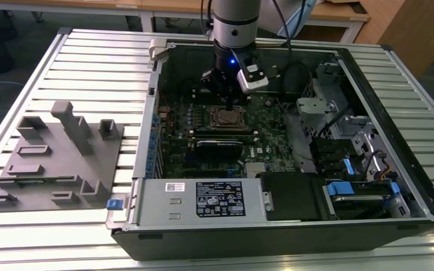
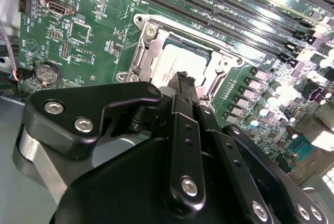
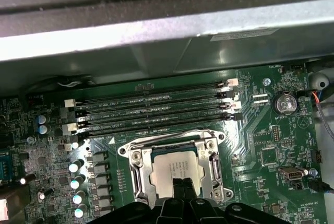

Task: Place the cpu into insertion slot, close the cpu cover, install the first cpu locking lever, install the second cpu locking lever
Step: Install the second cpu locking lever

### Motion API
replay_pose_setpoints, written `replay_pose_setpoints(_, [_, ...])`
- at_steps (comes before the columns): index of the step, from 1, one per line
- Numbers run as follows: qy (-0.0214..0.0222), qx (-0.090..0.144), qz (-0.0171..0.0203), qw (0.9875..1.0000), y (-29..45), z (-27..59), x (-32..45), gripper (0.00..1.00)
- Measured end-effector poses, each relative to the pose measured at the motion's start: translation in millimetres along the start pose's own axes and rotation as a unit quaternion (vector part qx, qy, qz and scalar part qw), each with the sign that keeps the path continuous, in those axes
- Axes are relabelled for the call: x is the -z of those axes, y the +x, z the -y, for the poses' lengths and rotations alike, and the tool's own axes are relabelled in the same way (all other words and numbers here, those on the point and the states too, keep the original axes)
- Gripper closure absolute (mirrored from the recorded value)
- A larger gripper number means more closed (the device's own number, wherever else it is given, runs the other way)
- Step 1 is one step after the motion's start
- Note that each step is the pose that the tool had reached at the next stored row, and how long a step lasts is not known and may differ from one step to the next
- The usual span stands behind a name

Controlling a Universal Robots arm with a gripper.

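The gripper (image 1: 227, 101) hangs straight down inside the open computer case (image 1: 398, 186), just above the insertion slot (image 1: 225, 117) on the green motherboard (image 1: 179, 152), a posture that suits working on the socket from directly overhead. In both wrist views the cpu (image 3: 175, 167) lies flat in the slot, its dull silver top level and framed by the cpu cover (image 3: 136, 167), which appears folded down around it, so the chip looks already seated. The fingers (image 3: 182, 188) are drawn close together with their tips at the near edge of the chip; they seem to hold nothing, though whether they touch the metal I cannot tell. The long memory slots (image 3: 156, 110) run just beyond the socket. On the counter (image 1: 43, 68), well apart from the socket, stands a grey fixture block (image 1: 55, 155).
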State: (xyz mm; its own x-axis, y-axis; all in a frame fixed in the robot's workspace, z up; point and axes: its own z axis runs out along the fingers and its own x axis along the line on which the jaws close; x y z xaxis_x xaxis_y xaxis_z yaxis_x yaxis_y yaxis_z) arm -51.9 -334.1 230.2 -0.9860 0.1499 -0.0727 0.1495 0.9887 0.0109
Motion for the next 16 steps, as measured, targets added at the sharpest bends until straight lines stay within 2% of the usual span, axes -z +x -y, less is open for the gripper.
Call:
replay_pose_setpoints(9, [-0.0001,0.000,0.0001,1.0000,-0.9,9.9,-0.1,0.90])
replay_pose_setpoints(10, [0.0000,0.000,0.0000,1.0000,-2.1,26.8,0.9,0.90])
replay_pose_setpoints(16, [-0.0009,0.000,0.0000,1.0000,-2.4,29.4,4.0,0.90])
